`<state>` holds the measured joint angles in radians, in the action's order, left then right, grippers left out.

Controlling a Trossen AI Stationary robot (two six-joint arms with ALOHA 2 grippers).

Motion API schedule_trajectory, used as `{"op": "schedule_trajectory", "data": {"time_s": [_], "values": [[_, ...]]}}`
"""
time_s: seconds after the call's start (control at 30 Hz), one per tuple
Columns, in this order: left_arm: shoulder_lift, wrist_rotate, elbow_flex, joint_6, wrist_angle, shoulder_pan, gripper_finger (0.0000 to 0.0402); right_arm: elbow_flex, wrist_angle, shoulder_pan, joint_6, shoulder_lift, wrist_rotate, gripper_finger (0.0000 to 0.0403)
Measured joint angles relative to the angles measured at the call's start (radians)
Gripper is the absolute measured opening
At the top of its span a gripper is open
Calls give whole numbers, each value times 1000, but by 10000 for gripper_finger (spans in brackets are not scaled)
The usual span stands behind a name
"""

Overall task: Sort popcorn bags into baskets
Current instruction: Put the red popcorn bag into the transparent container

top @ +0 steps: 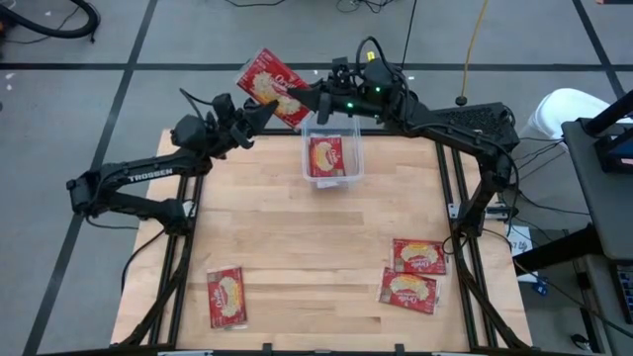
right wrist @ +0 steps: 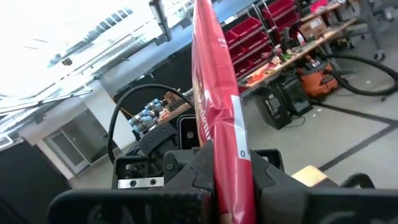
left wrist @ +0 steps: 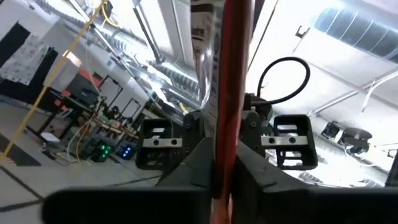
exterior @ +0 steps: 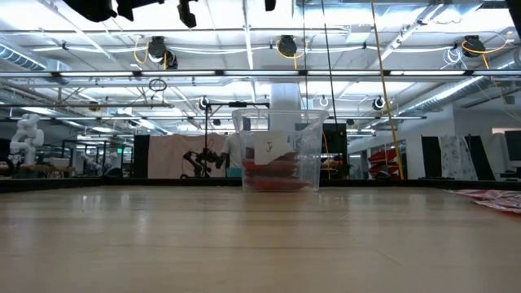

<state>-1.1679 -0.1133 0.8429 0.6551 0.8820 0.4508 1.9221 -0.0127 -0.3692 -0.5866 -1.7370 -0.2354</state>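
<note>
High view: both arms meet in the air just past the table's far edge, the left gripper and right gripper pinch opposite edges of one popcorn bag, which sits up-left of the clear basket, its long axis diagonal; the basket lies just beside, nearer the right gripper, already holding a bag; one loose bag lies at the near-left corner, two close together at the near-right, open wood between. Low view: basket stands upright at the table's far edge with red inside, grippers above, out of picture. Left wrist view: held bag edge-on between closed fingers, other gripper facing it. Right wrist view: same bag clamped upright, edge-on. Judgement: both grippers must release before the bag can drop into the basket
</note>
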Motion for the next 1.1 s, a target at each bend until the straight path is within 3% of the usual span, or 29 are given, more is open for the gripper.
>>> {"op": "schedule_trajectory", "data": {"time_s": [0.1,0.3,0.47,0.6,0.83,1.1], "values": [[0,-10,-1,32,-21,17,19,0,35,-3,-53,0,0,29],[29,-148,-1,150,-151,38,47,1,247,-13,-113,25,-111,106],[75,-283,-1,167,-377,36,29,1,433,-16,-134,66,-195,170],[83,-346,-1,155,-523,36,26,0,533,-17,-118,72,-214,196],[82,-386,-1,158,-563,17,47,-4,601,-16,-64,65,-210,191],[81,-384,-1,160,-570,11,29,-85,514,-14,-68,65,-218,137]]}}
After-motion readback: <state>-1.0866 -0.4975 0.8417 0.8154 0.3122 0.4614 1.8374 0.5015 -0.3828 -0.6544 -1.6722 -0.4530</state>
